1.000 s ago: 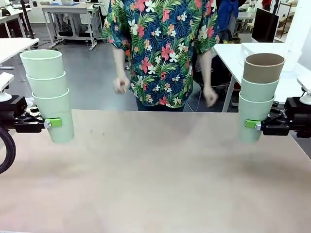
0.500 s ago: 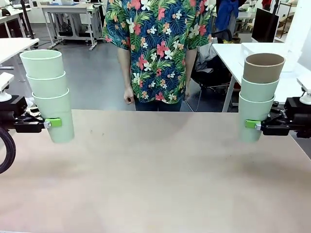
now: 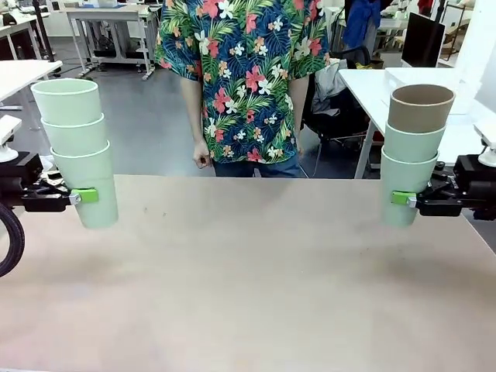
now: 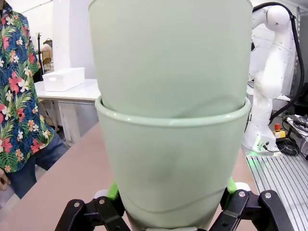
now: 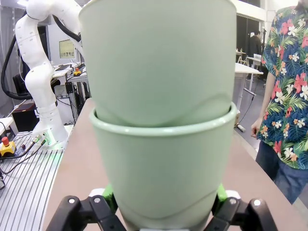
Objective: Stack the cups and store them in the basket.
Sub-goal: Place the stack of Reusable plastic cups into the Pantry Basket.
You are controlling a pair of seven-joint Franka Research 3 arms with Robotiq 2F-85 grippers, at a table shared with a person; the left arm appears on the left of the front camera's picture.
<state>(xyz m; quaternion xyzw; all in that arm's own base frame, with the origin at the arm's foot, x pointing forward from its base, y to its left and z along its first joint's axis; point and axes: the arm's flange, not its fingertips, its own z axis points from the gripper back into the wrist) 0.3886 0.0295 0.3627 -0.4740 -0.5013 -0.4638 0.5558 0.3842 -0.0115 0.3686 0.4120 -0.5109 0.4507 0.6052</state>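
While each holds a stack of three cups well above the tabletop, the two grippers sit at opposite ends of the table. The left gripper [image 3: 91, 197] is clamped around the lowest cup of the left stack [image 3: 77, 147], its green pad pressed to the cup's side near the base. In the left wrist view the same gripper [image 4: 168, 211] has its fingers [image 4: 111, 191] closed against both sides of the bottom cup [image 4: 173, 168], with a second cup nested inside it and rising above the rim. All three cups in this stack are pale mint green and stand upright, mouths up.

The right gripper [image 3: 397, 199] grips the bottom cup of the right stack [image 3: 411, 155] in the same way, low on the wall. This stack has two mint cups below and the brown cup [image 3: 419, 108] on top, also upright. In the right wrist view the gripper [image 5: 163, 211] closes on the lowest mint cup [image 5: 163, 173] from both sides.

Between the two stacks lies the light brown table [image 3: 248, 294], and the stacks are well apart from each other. At the far edge a person [image 3: 240, 77] in a floral shirt stands near the middle, one hand [image 3: 202, 159] hanging at the side, apart from both grippers. Beyond the person, the left wrist view shows a white rectangular bin [image 4: 63, 78] resting on a white side table.
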